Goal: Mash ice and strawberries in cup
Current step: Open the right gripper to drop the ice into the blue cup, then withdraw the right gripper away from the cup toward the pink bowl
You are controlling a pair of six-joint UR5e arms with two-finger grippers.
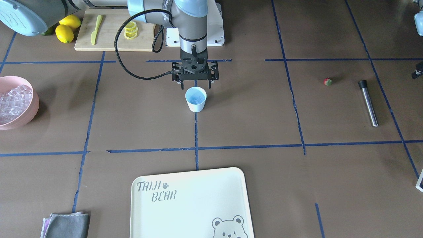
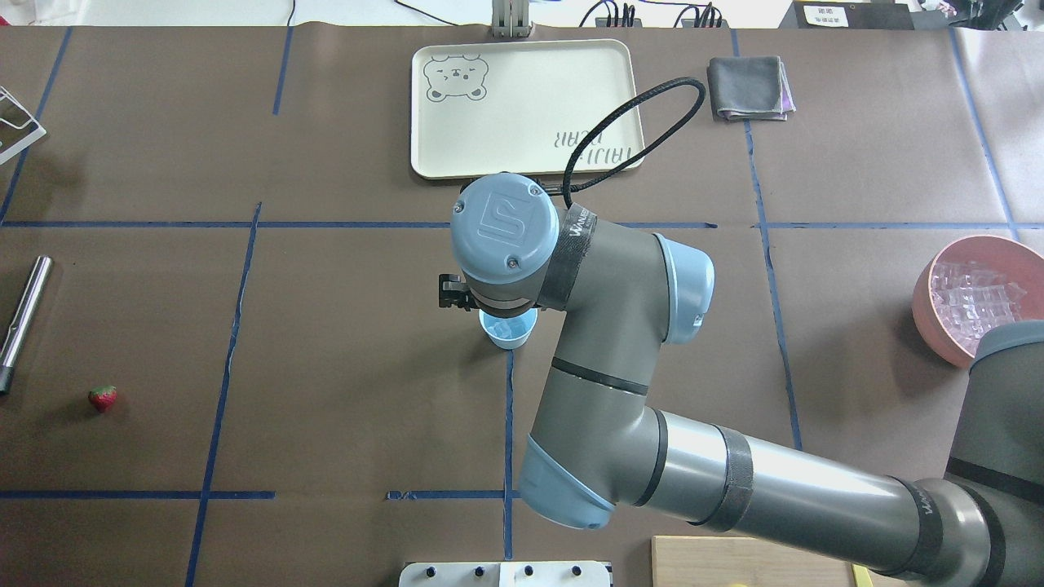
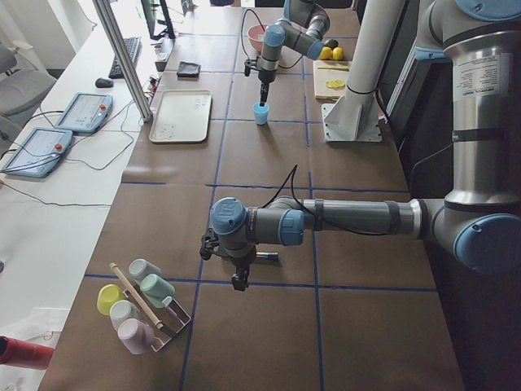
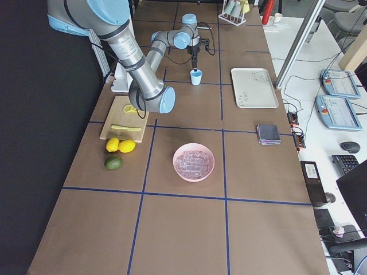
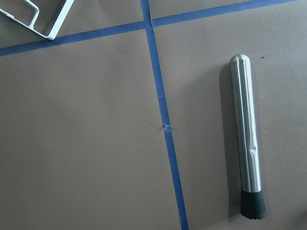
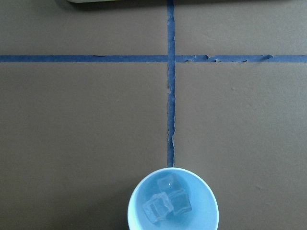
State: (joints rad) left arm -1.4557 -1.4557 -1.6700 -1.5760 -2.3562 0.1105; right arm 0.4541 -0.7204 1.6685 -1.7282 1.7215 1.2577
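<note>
The light blue cup (image 1: 196, 99) stands upright at the table's middle, with a few clear ice cubes (image 6: 167, 203) in it. My right gripper (image 1: 195, 85) hangs just above and behind its rim, open, with nothing between its fingers. More ice fills the pink bowl (image 1: 15, 102). One small red strawberry (image 1: 327, 81) lies on the table far off toward my left side, also in the overhead view (image 2: 103, 398). A steel rod with a black tip (image 5: 244, 139) lies near it, under my left wrist camera. My left gripper (image 3: 238, 279) shows only in the exterior left view, and it is open.
A cream bear tray (image 1: 191, 205) and a folded grey cloth (image 1: 67, 224) lie at the far edge. A cutting board (image 1: 112, 33) with lemon slices and a green knife, plus lemons (image 1: 66, 29), sits by the robot base. A rack of cups (image 3: 142, 305) stands at the left end.
</note>
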